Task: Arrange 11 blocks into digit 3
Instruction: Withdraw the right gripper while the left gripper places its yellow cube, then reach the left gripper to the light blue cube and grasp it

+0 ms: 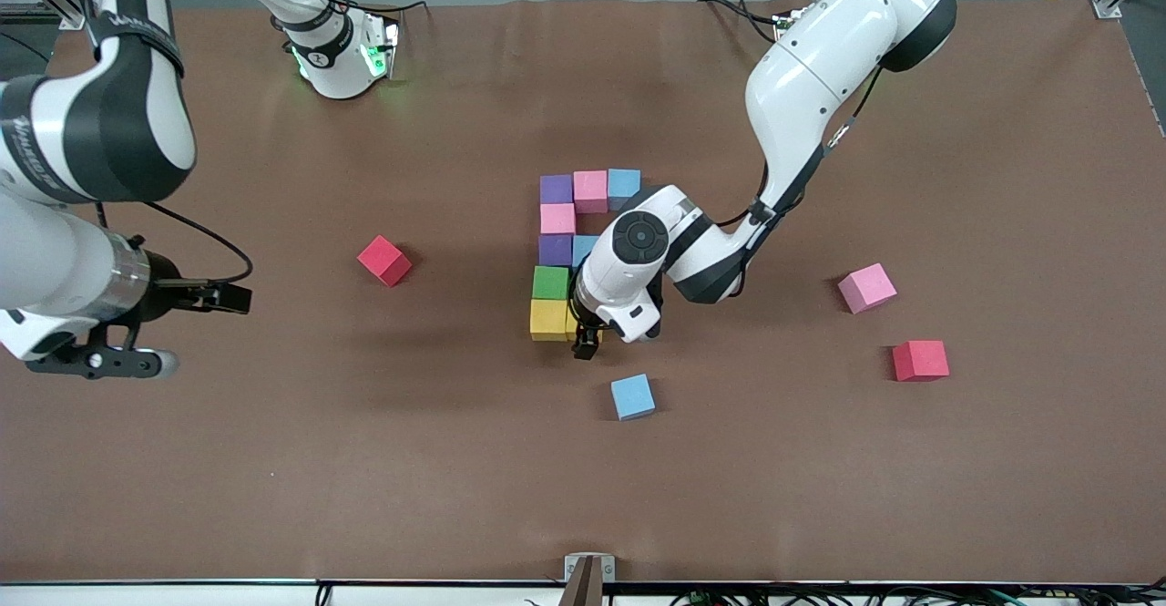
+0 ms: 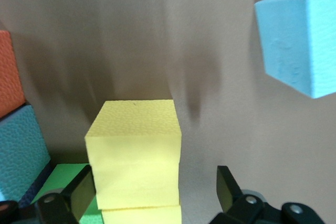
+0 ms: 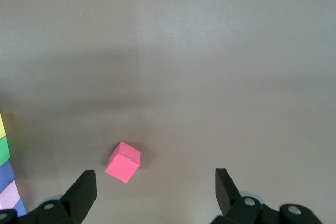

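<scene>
Left gripper [image 1: 588,344] fingers spread wide around yellow block [image 2: 134,150], not gripping – arm hides digit 3 [image 1: 569,255] bars' ends; long axis toward front camera. Right gripper [image 3: 152,190] moves, fingers spread, empty

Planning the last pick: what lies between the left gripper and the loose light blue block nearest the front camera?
Only bare table, per the front view, separates the open left gripper at the yellow block from the light blue block.

High front camera; two close wrist cameras
</scene>
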Controlling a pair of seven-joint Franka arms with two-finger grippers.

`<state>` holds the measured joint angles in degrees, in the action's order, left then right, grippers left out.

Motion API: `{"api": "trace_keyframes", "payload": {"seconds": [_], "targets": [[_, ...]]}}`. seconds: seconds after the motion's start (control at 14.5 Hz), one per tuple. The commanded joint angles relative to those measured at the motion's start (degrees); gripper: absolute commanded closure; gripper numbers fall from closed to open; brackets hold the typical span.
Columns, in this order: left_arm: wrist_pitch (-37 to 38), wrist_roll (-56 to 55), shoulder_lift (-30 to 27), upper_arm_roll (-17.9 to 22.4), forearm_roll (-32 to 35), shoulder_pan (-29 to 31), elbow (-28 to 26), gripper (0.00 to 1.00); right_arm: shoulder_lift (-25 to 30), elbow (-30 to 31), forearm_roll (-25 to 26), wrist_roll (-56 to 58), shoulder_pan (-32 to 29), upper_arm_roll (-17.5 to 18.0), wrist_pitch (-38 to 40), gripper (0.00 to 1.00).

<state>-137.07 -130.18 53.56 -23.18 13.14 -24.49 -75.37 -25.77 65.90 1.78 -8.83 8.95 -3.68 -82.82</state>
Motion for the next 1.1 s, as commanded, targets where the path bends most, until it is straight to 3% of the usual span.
{"api": "trace_keyframes", "payload": {"seconds": [0.0,0.28,0.48,0.9,1.03], "targets": [[4.5,0.7,-3.8,0.5,0.7,0.1,-0.7,0.00,2.4,2.1,0.6,0.6,-0.6,0.7,0.2,0.00],[10.1,4.9,-6.9,0.1,0.6,1.3,-0.2,0.00,2.7,1.8,0.3,7.7,-3.6,0.6,0.3,0.00],[11.5,14.5,-8.3,-0.1,0.4,4.9,-0.2,0.00,3.1,1.3,0.3,9.0,-4.9,0.8,1.3,0.00],[10.8,54.3,-7.5,0.9,0.3,7.5,0.3,0.00,3.2,-1.6,0.7,8.6,-4.7,0.6,5.8,0.00],[5.8,66.7,-6.2,1.2,-0.1,9.9,0.8,0.00,2.9,-1.7,0.5,8.6,-5.1,0.8,5.3,0.00]]}}
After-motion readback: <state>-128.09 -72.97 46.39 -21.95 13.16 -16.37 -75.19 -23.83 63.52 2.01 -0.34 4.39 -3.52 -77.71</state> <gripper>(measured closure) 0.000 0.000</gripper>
